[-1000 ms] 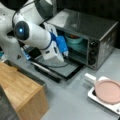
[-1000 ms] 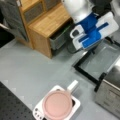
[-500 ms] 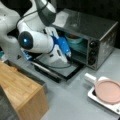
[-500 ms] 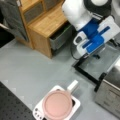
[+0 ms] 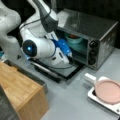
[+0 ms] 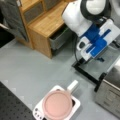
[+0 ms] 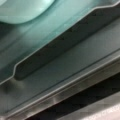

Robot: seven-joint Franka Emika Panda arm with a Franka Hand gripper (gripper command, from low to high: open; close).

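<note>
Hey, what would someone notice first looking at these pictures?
The white robot arm fills a front view's left, its gripper reaching over the toaster oven's open door, right at a teal tray holding a teal bowl. A pink pan sits on a small white cooker at a front view's bottom.

Bowl (image 5: pixel 74 39) in the oven (image 5: pixel 100 32); pan (image 5: pixel 108 91) toward a front view's bottom.

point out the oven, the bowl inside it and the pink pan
oven (image 5: pixel 90 25): a front view, its top panel.
bowl (image 5: pixel 74 39): a front view, its teal side, on the oven's tray.
pan (image 6: pixel 58 105): a front view, middle of its pink lid.
</note>
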